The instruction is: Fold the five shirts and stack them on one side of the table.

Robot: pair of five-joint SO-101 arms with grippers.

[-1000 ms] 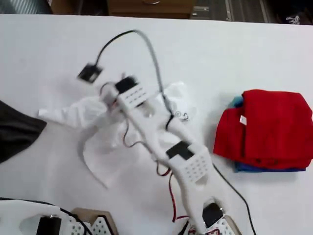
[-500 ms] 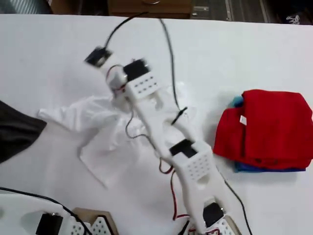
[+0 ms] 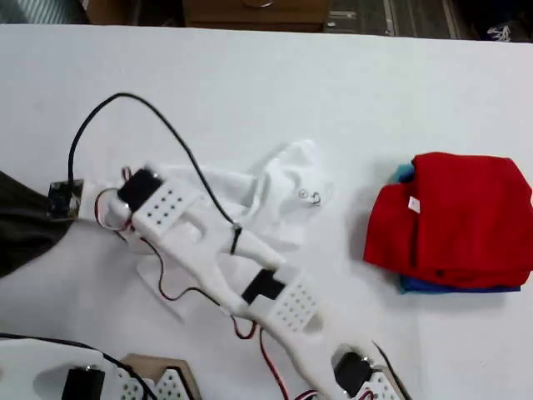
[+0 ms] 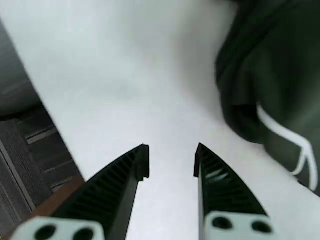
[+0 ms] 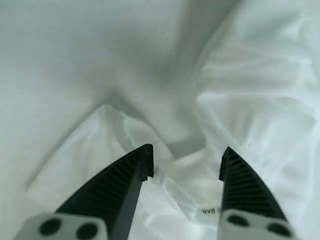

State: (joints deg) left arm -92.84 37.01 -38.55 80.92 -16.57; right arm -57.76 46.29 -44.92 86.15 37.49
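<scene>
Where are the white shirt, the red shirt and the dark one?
white shirt (image 3: 279, 187), high view, its crumpled middle.
red shirt (image 3: 454, 221), high view, its folded top face.
dark shirt (image 4: 270, 75), left wrist view, its bunched fabric.

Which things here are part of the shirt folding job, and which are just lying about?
Job: crumpled white shirt, under the open right gripper; folded red shirt on a blue shirt; dark shirt near the open left gripper.
Not the job: wooden furniture beyond the table.
</scene>
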